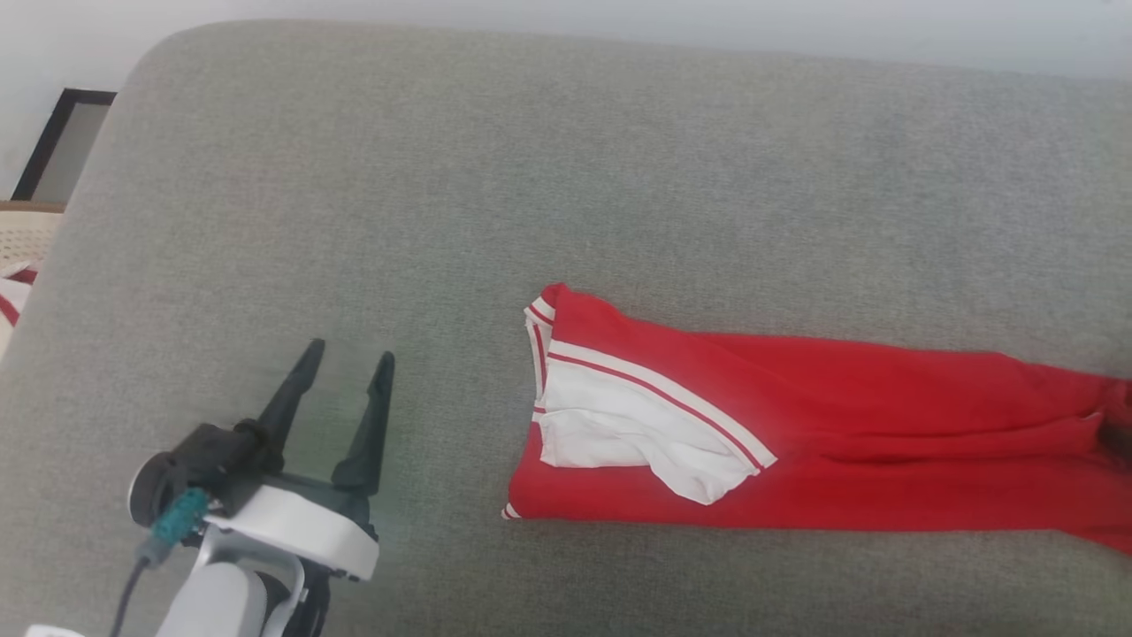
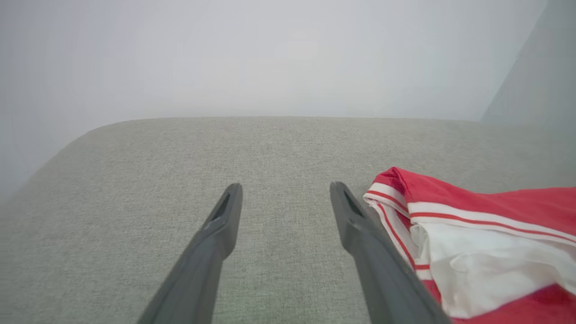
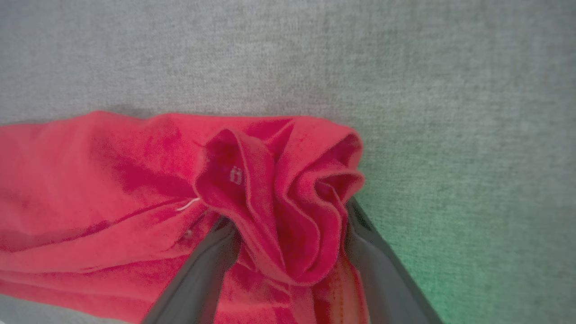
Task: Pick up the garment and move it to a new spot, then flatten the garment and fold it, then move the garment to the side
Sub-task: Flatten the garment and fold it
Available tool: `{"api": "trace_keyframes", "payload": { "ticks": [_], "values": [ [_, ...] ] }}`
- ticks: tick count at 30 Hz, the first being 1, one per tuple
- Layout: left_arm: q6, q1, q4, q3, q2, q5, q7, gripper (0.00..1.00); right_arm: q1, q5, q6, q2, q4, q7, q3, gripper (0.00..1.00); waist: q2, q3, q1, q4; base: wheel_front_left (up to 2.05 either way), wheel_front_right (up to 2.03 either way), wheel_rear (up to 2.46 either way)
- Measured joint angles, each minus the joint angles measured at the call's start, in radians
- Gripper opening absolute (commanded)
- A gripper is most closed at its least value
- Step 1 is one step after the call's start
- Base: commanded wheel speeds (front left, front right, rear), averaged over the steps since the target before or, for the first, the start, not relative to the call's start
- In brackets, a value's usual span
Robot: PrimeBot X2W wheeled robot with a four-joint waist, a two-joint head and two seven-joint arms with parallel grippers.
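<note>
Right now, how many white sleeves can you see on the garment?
1. A white sleeve lies crumpled on top of the garment at its left end, nearest the left gripper. A second may be folded underneath.

- Setting: a domestic room, apparently a home.
- Broad grey fabric-upholstered cushion (image 1: pixel 566 177) with a rounded corner.
- Plain white wall (image 1: pixel 53 44) behind it.
- Dark-framed panel (image 1: pixel 71 146) standing at the wall.

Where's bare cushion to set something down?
Free: the wide strip of cushion between the garment and the far edge, and the patch between the left end effector and the garment's sleeve end. Crowded: lower right, where the garment lies.
</note>
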Motion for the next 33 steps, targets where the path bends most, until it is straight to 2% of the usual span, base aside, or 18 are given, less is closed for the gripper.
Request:
{"api": "trace_keyframes", "payload": {
  "ticks": [2,3,5,10,14,20,26,29,33],
  "values": [
    [0.0,0.011,-0.007,0.018,-0.017,0.038,0.0,1.0,-0.015,-0.028,0.0,0.02,0.016,0.012,-0.004,1.0,0.0,0.001,0.0001,-0.005,0.0,0.0,0.0],
    [0.0,0.014,-0.009,0.027,-0.027,0.049,0.0,1.0,-0.024,-0.043,0.0,0.029,0.021,0.018,-0.004,0.56,0.0,0.002,0.0,-0.008,0.0,0.0,0.0],
    [0.0,0.015,-0.011,0.033,-0.032,0.056,0.0,1.0,-0.031,-0.055,0.0,0.037,0.027,0.02,-0.007,0.0,0.0,0.004,0.0,-0.011,0.0,0.0,0.0],
    [0.0,0.032,-0.021,0.067,-0.041,0.084,0.0,1.0,-0.067,-0.117,0.004,0.091,0.046,0.007,-0.054,0.0,0.0,0.016,0.0,-0.04,0.0,0.0,0.0],
    [0.0,0.033,-0.041,0.087,-0.041,0.093,0.0,1.0,-0.08,-0.154,0.007,0.094,0.056,-0.039,-0.112,0.0,0.0,0.026,0.0,-0.069,0.0,0.0,0.0],
    [0.0,0.034,-0.081,0.106,-0.044,0.117,0.0,1.0,-0.092,-0.232,0.004,0.022,0.112,-0.097,-0.257,0.0,0.0,0.038,0.0,-0.116,0.0,0.0,0.0],
    [0.0,0.033,-0.115,0.101,-0.032,0.133,0.0,1.0,-0.118,-0.313,0.004,-0.061,0.207,-0.145,-0.45,0.0,0.0,0.048,0.0,-0.149,0.0,0.0,0.0],
    [0.0,0.031,-0.123,0.098,-0.033,0.138,0.0,1.0,-0.125,-0.342,0.003,-0.065,0.232,-0.15,-0.492,0.0,0.0,0.043,0.0,-0.15,0.0,0.0,0.0],
    [0.0,0.032,-0.132,0.108,-0.045,0.145,0.0,1.0,-0.104,-0.336,0.003,-0.026,0.169,-0.108,-0.469,0.0,0.0,0.029,0.0,-0.156,0.0,0.0,0.0]
  ]
}}
